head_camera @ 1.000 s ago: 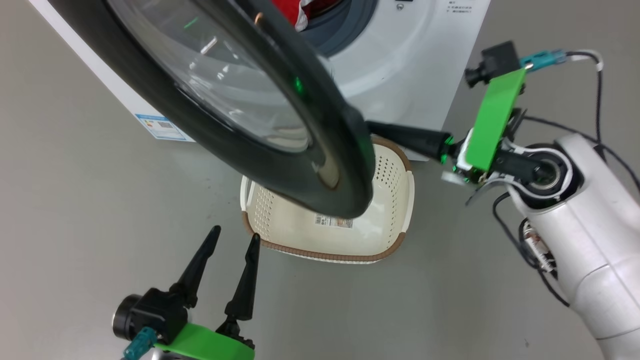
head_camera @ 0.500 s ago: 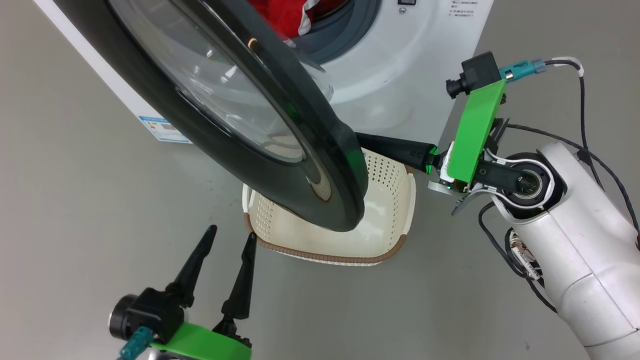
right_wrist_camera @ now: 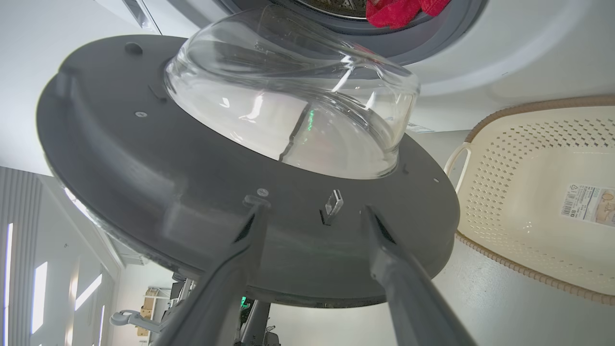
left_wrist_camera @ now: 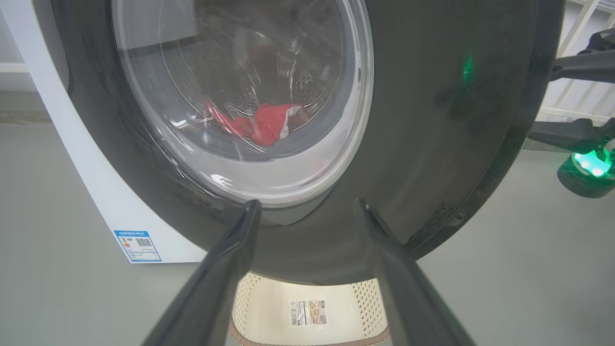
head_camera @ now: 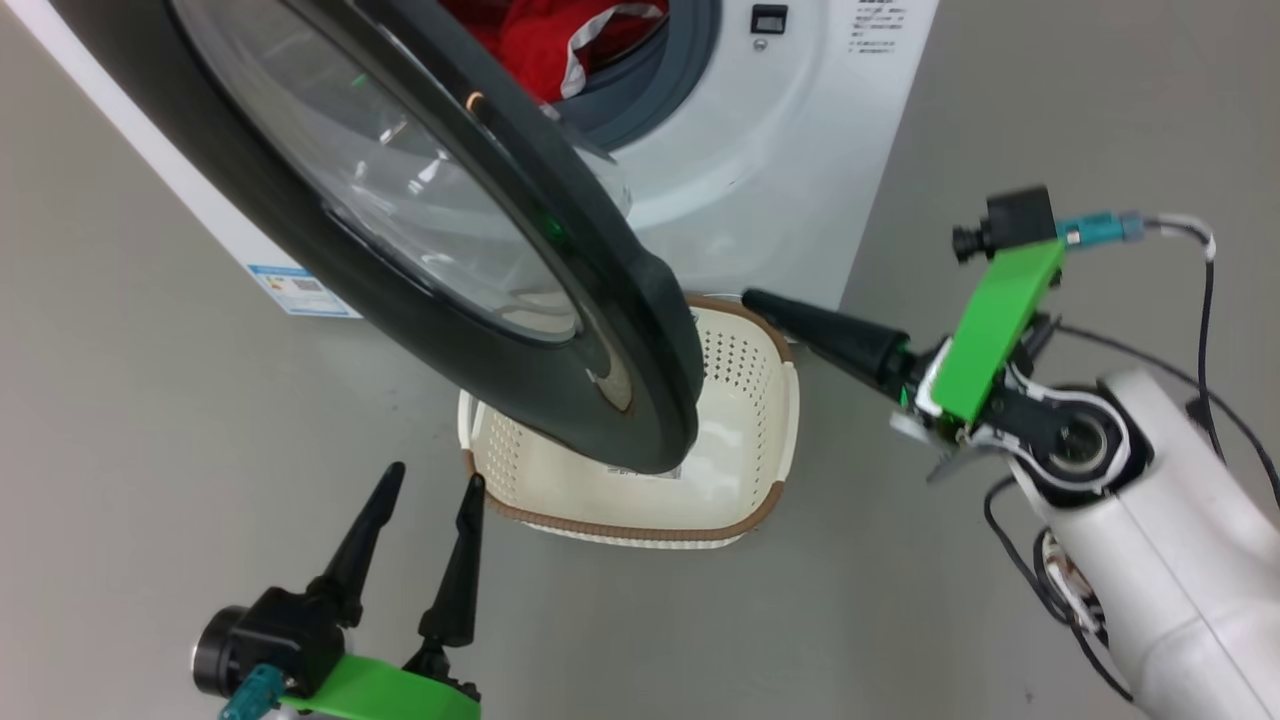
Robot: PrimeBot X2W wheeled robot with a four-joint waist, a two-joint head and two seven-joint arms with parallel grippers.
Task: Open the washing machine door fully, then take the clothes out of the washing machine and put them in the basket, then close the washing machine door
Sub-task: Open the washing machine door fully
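Change since a second ago is on your right: the right tool [right_wrist_camera: 312, 214], then pinched shut with its tip tucked behind the edge of the door [head_camera: 430, 240], now has its two fingers [right_wrist_camera: 230, 269] spread wide and holds nothing, its tip just clear of the rim. The head camera has shifted too, so more of the washing machine [head_camera: 760, 150] shows at the top. The left tool [head_camera: 432, 476] stays wide open and empty, pointing at the door. Count one door, one machine, one basket [head_camera: 745, 375], two tools. You see the clothes [head_camera: 540, 40] as one red heap with white trim inside the machine; you cannot tell how many pieces. The door is a broad glossy black ring round a bulging clear glass bowl, swung partly open and hanging over the basket. The basket, cream, perforated and brown-rimmed, sits on the floor [head_camera: 150, 400] before the machine, one paper label [left_wrist_camera: 307, 312] in its bottom.
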